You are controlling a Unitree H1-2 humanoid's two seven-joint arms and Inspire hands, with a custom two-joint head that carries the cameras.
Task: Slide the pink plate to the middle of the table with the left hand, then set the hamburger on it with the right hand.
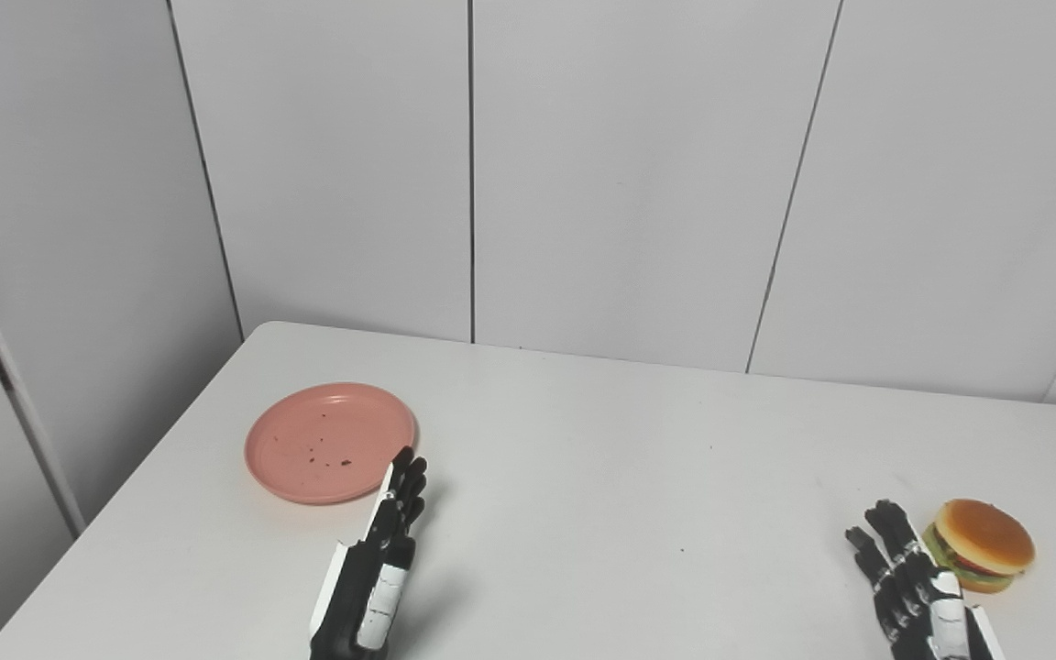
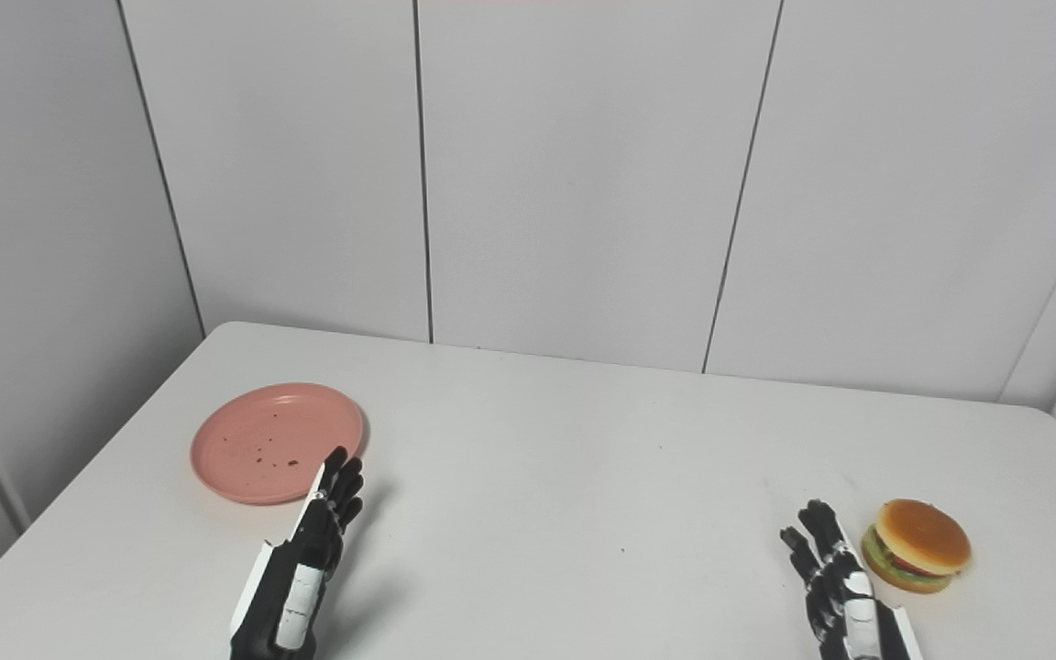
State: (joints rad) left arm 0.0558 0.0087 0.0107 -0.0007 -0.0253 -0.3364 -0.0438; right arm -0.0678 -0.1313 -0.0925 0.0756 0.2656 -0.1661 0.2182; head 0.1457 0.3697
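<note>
**benchwatcher:** ok so where's everything sitting right now? I can see the left robot hand [image 1: 379, 559] coming up over the white counter [image 1: 601, 477], standing on edge with its fingers held straight and together.

**servo_sam:** yep, it's holding nothing. The pink plate [image 1: 330, 443] is lying flat just ahead of that hand and a bit to its left. The fingertips [image 1: 407, 463] are sitting right at the plate's near right rim, overlapping it in the view, but I can't tell if they're actually touching. The plate is carrying a few dark crumbs, nothing else.

**benchwatcher:** and the other side?

**servo_sam:** the right robot hand [image 1: 918, 587] is poking in at the bottom edge, fingers stretched out and a little spread, gripping nothing. The hamburger [image 1: 980, 544] is sitting upright on the counter just beside that hand, on its right and slightly ahead. There's a thin gap showing between them, so they're apart.

**benchwatcher:** so plate and burger are way apart?

**servo_sam:** yeah, well apart, each one lying near its own hand.
</note>
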